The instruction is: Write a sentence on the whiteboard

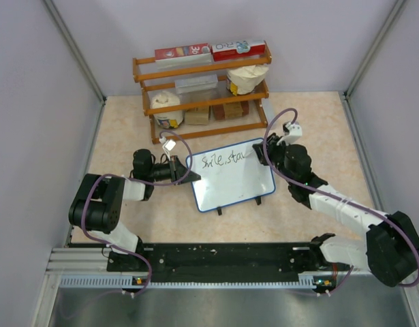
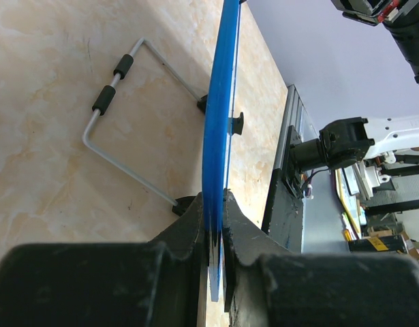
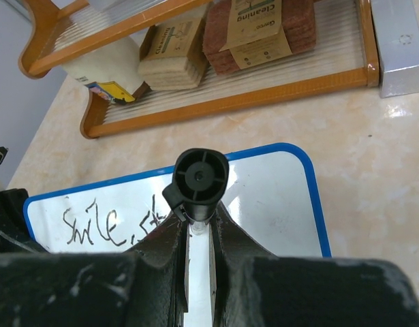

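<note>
Blue-framed with rounded corners, the whiteboard (image 1: 233, 184) stands mid-table just in front of a wooden rack (image 1: 204, 69). It is propped on a wire stand (image 2: 104, 99) and has two small black feet at its near edge. On the glossy white face the sentence (image 1: 223, 161) runs along the top in thin black handwriting, reading "Smile, sta" before the right gripper (image 3: 199, 228) hides the rest. That gripper is closed around a black marker (image 3: 201, 178) over the upper right. The left gripper (image 2: 214, 204) is clamped on the left frame edge.
</note>
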